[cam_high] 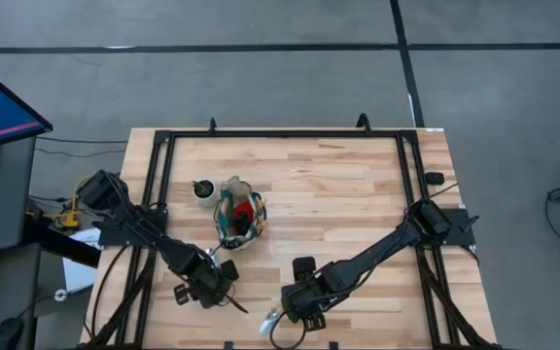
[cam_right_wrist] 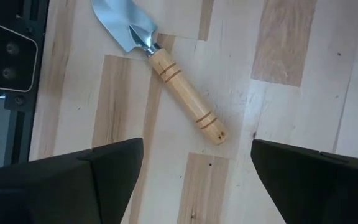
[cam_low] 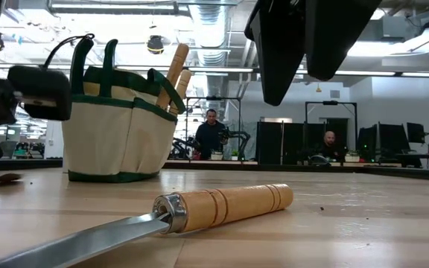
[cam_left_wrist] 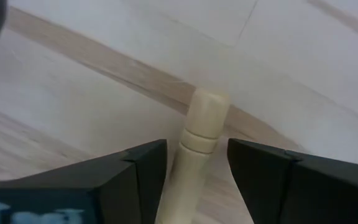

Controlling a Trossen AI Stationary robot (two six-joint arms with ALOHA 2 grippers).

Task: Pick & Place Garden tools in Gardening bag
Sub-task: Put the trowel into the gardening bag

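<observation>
The beige gardening bag with green trim (cam_high: pixel 239 214) stands on the table, with wooden handles and a red tool sticking out of it; it also shows in the low view (cam_low: pixel 118 123). A trowel with a silver blade and a light wooden handle (cam_right_wrist: pixel 182 93) lies flat near the table's near edge (cam_low: pixel 226 207). My right gripper (cam_right_wrist: pixel 194 180) hangs open above it, touching nothing. My left gripper (cam_left_wrist: pixel 197 168) is open near the table, in front of the bag. Its fingers stand on either side of a second light wooden handle (cam_left_wrist: pixel 201 134), with a narrow gap on each side.
A small white pot with a dark top (cam_high: pixel 203 190) stands just left of the bag. A black frame (cam_high: pixel 280 134) runs around the table. People sit in the room beyond the far edge (cam_low: pixel 213 134). Bare wood lies on the table's right half.
</observation>
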